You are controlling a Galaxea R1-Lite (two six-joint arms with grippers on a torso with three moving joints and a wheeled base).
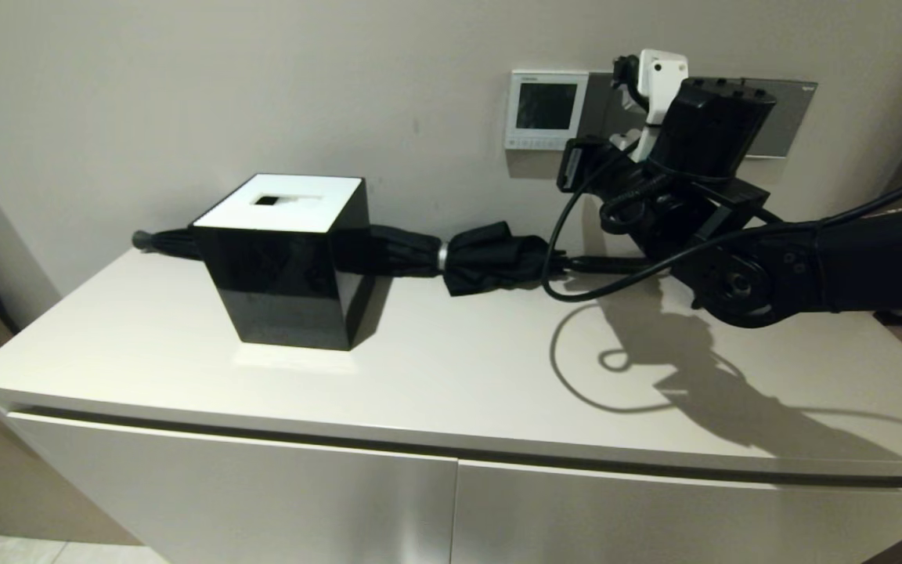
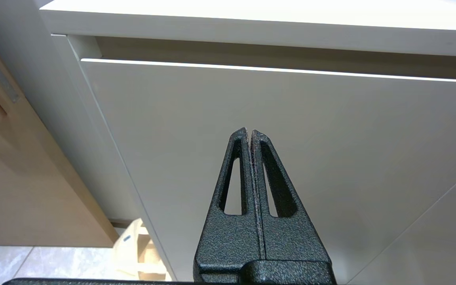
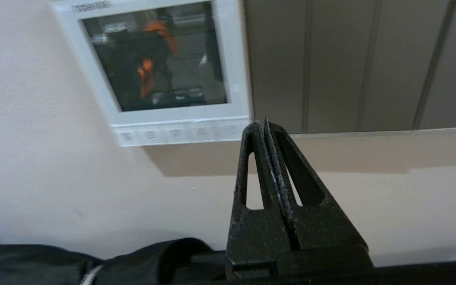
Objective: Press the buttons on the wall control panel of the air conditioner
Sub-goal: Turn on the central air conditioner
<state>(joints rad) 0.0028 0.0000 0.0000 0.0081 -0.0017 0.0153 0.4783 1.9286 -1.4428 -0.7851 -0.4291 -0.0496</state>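
Right pincer (image 3: 260, 123): closed, fingers pressed together and empty, raised over the desk's far right, tips near the lower right corner of the control panel; whether they touch it I cannot tell.
Control panel (image 1: 546, 110): white-framed, dark screen, on the far wall just left of the grey switch plates (image 3: 354, 63).
Buttons (image 3: 176, 133): pale row along the panel's lower edge.
Left pincer (image 2: 249, 132): closed, empty, low before the cabinet front (image 2: 212, 130).
Desk (image 1: 435, 368): holds a black box (image 1: 286, 262) and a folded umbrella (image 1: 490, 257).
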